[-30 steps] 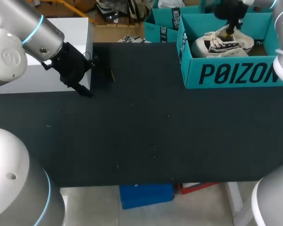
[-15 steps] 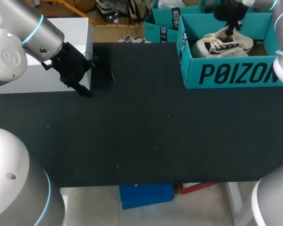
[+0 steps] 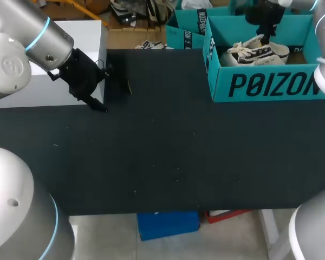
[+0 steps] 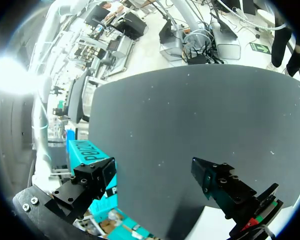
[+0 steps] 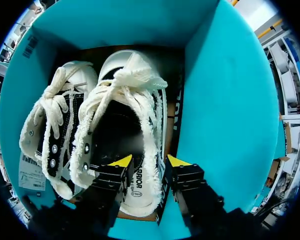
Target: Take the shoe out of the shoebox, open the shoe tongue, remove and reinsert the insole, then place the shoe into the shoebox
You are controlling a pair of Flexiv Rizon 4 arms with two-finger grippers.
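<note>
Teal shoebox point(image 3: 260, 84), right gripper point(image 5: 148, 161) releasing shoe point(image 5: 132, 75), sole hidden

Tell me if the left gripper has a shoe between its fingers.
No, the left gripper has its fingers open, with only the bare black table showing between them.

Right gripper point(image 5: 149, 161) shifted slightly over last second, downward in teal cardboard shoebox point(image 3: 260, 84). White low-top canvas shoe with black side panels and frayed trim point(image 5: 135, 75), collar being released by yellow tips, rests in shoebox. Move was small.
</note>
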